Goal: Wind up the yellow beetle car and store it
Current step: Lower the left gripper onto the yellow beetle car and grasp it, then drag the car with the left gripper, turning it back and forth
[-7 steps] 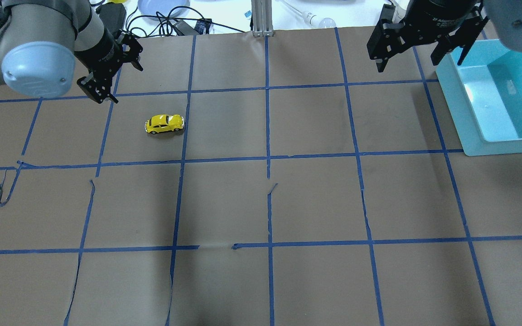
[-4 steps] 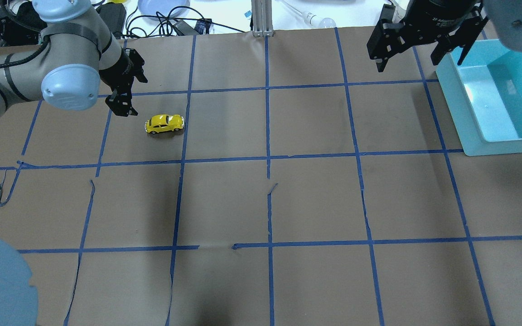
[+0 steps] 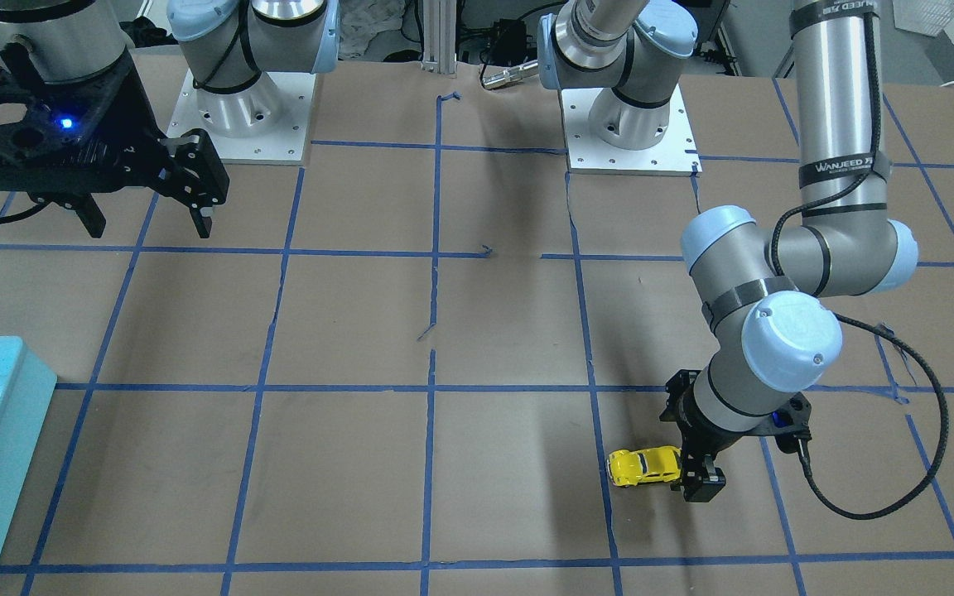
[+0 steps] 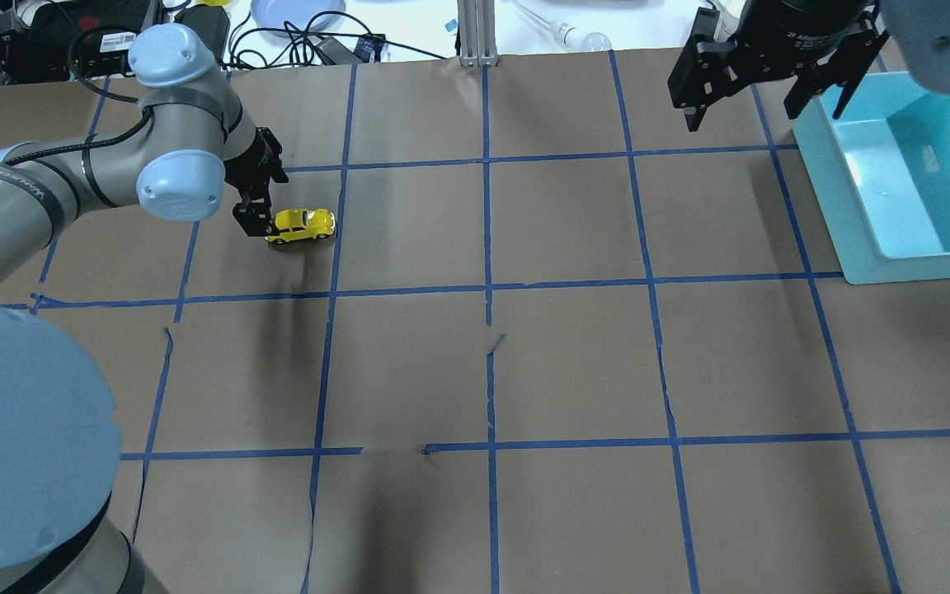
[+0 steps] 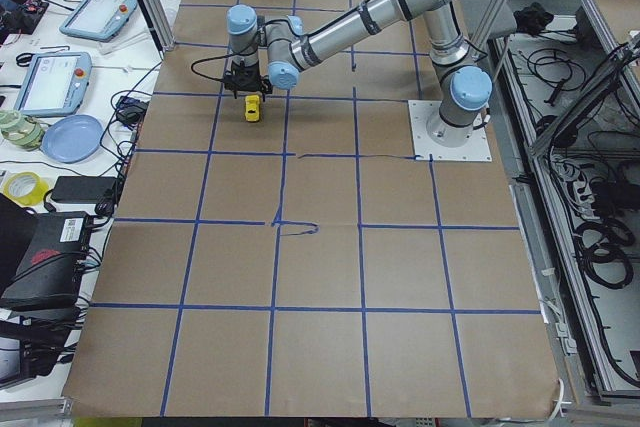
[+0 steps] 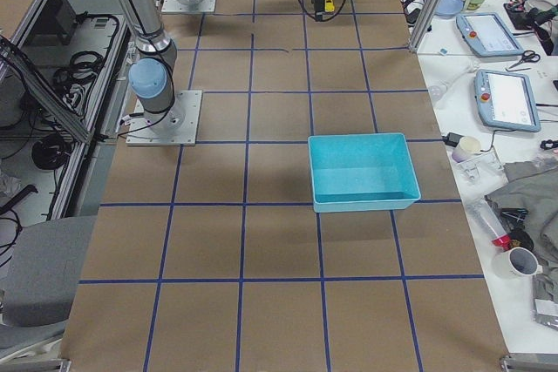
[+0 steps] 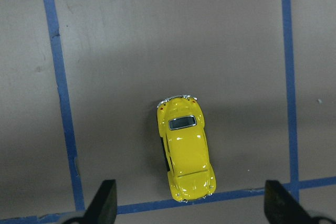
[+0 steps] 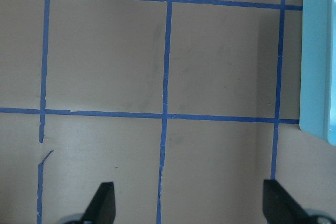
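Reaching to grasp, my left gripper (image 7: 191, 205) hangs open over the yellow beetle car (image 7: 185, 150), low in frame; next I must descend and clamp.

Grey arms (image 3: 837, 99), blue caps (image 3: 792, 341), blk jaws

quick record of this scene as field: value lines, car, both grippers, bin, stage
car: yellow beetle car, on its wheels on the table, not gripped
left gripper: open, low at one end of the car, fingers wide to either side, no contact visible
right gripper: open, empty, above the table near the bin
bin: light blue bin, looks empty
stage: car not yet grasped
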Controlling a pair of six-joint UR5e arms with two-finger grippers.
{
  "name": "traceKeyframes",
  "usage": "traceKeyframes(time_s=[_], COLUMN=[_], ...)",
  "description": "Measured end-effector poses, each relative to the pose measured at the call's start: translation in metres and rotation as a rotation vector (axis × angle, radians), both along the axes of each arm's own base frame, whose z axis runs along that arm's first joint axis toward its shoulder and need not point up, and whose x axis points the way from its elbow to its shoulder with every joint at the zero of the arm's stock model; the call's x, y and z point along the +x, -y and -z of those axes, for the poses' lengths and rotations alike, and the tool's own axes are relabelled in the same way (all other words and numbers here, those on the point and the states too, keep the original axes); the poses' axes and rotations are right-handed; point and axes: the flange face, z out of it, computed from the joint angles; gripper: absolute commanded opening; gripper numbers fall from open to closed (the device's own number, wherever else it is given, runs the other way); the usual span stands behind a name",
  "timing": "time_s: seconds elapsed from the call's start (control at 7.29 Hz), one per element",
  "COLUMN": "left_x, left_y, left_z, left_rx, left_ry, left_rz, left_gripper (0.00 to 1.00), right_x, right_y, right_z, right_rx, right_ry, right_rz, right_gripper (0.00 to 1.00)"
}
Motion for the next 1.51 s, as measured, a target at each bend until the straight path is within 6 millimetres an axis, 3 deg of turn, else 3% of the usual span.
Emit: traceKeyframes(time_s=[0.41, 0.55, 0.69, 0.82, 1.23, 1.51], left_x=[-0.001, -0.001, -0.001, -0.001, -0.002, -0.007], left_y=[0.003, 0.004, 0.004, 0.005, 0.011, 0.016], left_z=[0.021, 0.026, 0.032, 0.035, 0.030, 0.016], left_rx=[0.022, 0.030, 0.038, 0.043, 0.008, -0.035], left_ry=[-0.005, -0.006, -0.007, -0.008, -0.028, -0.069], left_rz=[-0.039, -0.050, -0.056, -0.063, -0.074, -0.070], left_gripper=[1.00, 0.91, 0.43, 0.00, 0.00, 0.00], right_x=[0.001, 0.001, 0.001, 0.001, 0.001, 0.001], right_y=[0.000, 0.000, 0.000, 0.000, 0.000, 0.000], right_z=[0.000, 0.000, 0.000, 0.000, 0.000, 0.000], right_rx=[0.000, 0.000, 0.000, 0.001, 0.002, 0.002], right_ry=[0.000, 0.000, 0.000, 0.000, 0.000, 0.000], right_rz=[-0.001, -0.001, -0.002, -0.001, -0.001, -0.001], right_gripper=[1.00, 1.00, 1.00, 1.00, 1.00, 1.00])
